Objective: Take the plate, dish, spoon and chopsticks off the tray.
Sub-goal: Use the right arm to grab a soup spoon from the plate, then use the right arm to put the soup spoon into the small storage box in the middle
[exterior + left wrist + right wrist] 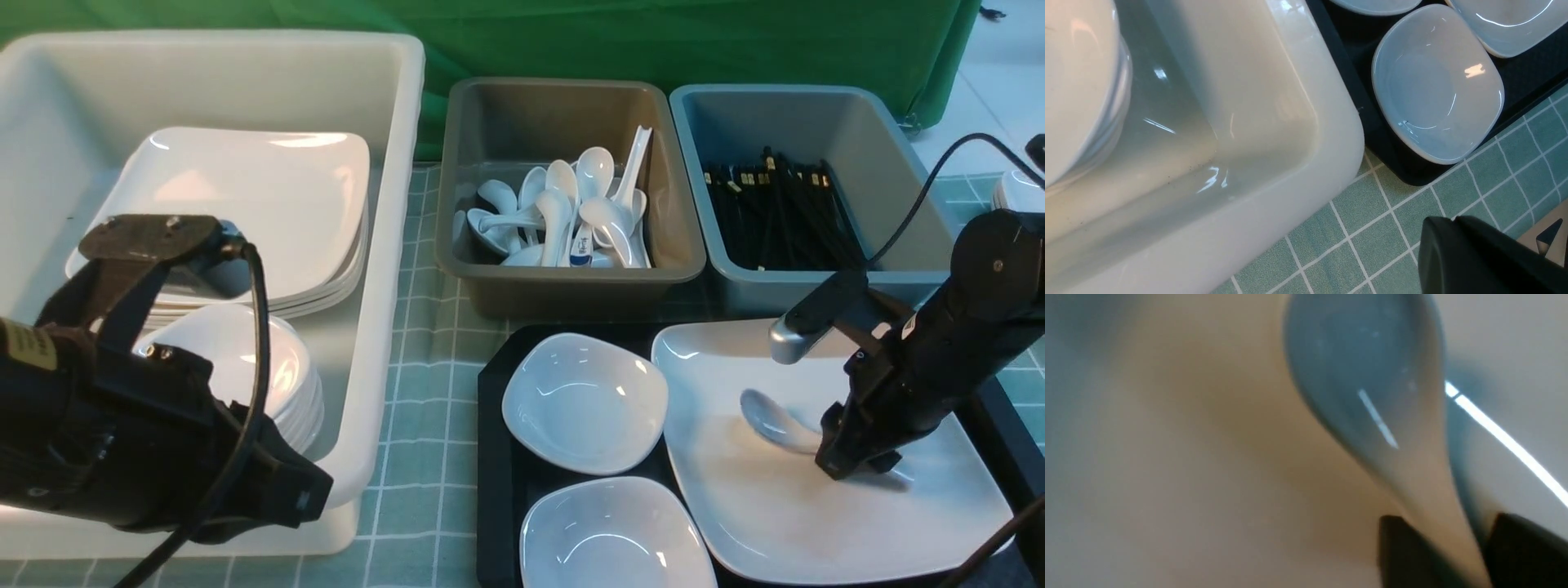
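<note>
The white spoon point(771, 420) lies on the large white plate point(784, 531), which sits on the right side of the black tray point(494, 457). My right gripper point(849, 467) is down on the plate, its fingers still open but closing on either side of the spoon's handle. In the right wrist view the spoon point(1367, 375) bowl points away from the gripper point(1449, 522). Two small white dishes point(584, 402) point(612, 535) rest on the tray's left side. My left gripper point(1453, 220) is shut and empty, above the cloth near the tub's corner. No chopsticks show on the tray.
A big white tub point(384, 245) on the left holds stacked plates and dishes, and my left arm hangs over it. Behind the tray, a brown tub point(563, 286) holds several spoons and a blue-grey tub point(898, 188) holds several black chopsticks. A green checked cloth covers the table.
</note>
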Controlling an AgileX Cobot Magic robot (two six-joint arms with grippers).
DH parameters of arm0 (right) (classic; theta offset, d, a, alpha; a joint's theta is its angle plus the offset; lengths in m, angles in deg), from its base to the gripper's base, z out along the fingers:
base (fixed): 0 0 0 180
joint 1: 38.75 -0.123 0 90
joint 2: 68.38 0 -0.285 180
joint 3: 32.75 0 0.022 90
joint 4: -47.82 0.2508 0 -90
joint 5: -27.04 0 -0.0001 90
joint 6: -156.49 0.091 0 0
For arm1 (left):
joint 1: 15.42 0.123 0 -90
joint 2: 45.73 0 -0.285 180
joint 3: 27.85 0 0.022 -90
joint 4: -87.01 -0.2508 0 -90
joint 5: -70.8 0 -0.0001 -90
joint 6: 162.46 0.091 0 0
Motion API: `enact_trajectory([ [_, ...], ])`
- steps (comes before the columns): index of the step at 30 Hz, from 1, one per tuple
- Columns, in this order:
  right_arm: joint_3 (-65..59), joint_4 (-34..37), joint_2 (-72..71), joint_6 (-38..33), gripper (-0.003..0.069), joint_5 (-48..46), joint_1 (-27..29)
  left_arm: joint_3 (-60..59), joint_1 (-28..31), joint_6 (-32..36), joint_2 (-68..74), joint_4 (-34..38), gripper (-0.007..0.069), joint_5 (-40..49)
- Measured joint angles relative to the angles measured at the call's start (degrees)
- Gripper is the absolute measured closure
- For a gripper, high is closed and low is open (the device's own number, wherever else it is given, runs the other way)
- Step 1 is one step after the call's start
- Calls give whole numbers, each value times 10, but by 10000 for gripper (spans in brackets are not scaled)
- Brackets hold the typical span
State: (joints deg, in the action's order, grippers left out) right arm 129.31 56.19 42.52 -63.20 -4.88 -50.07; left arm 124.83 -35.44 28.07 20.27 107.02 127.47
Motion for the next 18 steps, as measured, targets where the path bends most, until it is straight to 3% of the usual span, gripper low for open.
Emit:
enact_trajectory([
  [1,1,0,-2,8,473,-3,0,0,0,0,0,0,624,0],
  [2,4,3,-6,19,503,-13,0,0,0,0,0,-1,624,1],
  [9,54,29,-92,61,493,-50,-38,0,0,1,0,-7,617,2],
  [13,180,68,-102,138,493,40,-82,0,0,1,0,-7,616,0],
  [18,343,77,-3,174,493,54,-108,0,0,0,0,-3,616,0],
])
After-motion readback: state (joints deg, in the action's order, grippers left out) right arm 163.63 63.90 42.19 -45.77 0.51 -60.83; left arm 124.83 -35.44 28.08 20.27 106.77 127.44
